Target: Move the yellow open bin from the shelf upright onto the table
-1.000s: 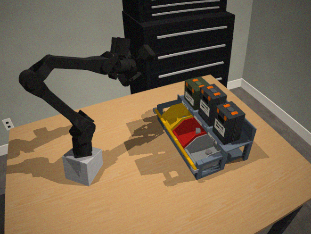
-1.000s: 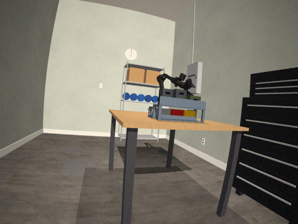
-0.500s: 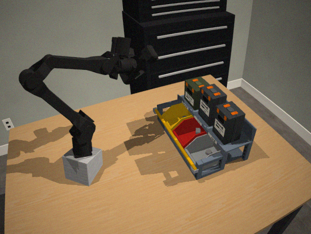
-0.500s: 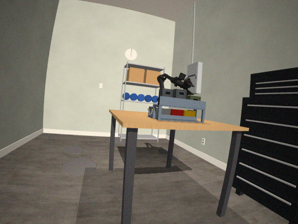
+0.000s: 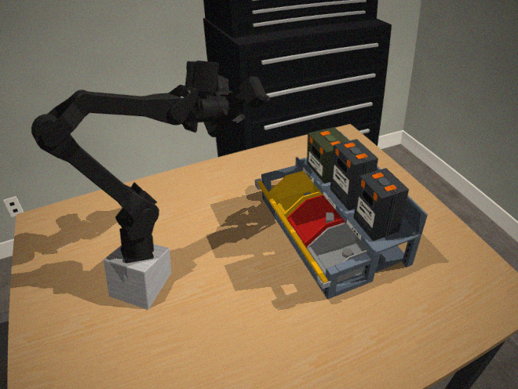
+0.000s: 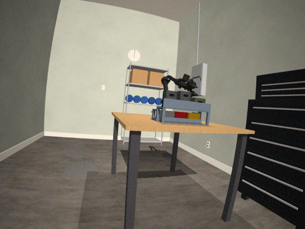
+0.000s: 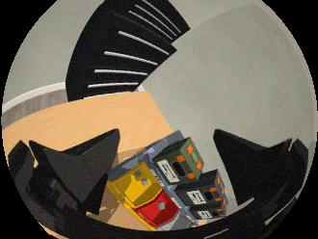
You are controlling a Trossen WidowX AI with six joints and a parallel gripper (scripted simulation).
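Standing wide apart with nothing between them, the fingers of the gripper (image 5: 251, 104) (image 6: 196, 89) (image 7: 167, 130) are in the air, above the level of the yellow bin (image 5: 295, 190) (image 6: 194, 116) (image 7: 135, 185) and not touching it. This bin is on the low level of the blue-grey shelf (image 5: 349, 267) (image 6: 187, 104) (image 7: 127, 169), which stands on the worktop (image 5: 209, 326) (image 6: 137, 122) (image 7: 87, 116). It is at one end of the row, just beside the red bin (image 5: 311, 217) (image 6: 181, 115) (image 7: 156, 212), and the grey bin (image 5: 334, 242) (image 6: 169, 113) (image 7: 182, 223) is after the red one. The wrist view shows clearly two grey parts (image 7: 138, 173) inside the yellow bin; the top view shows them poorly, and the exterior view shows only the closed back sides of bins. But only this exterior view lets see that the bins reach to the rear, under the upper deck, where the green case (image 5: 320, 158) (image 6: 198, 100) (image 7: 178, 161) and the dark cases (image 5: 352, 163) (image 6: 184, 95) (image 7: 207, 190) stand. The yellow bin is upright, its open front pointing to the yellow rail (image 5: 297, 236) (image 7: 120, 199) on the arm's side. Its long axis seems to run from front to back, across the row.
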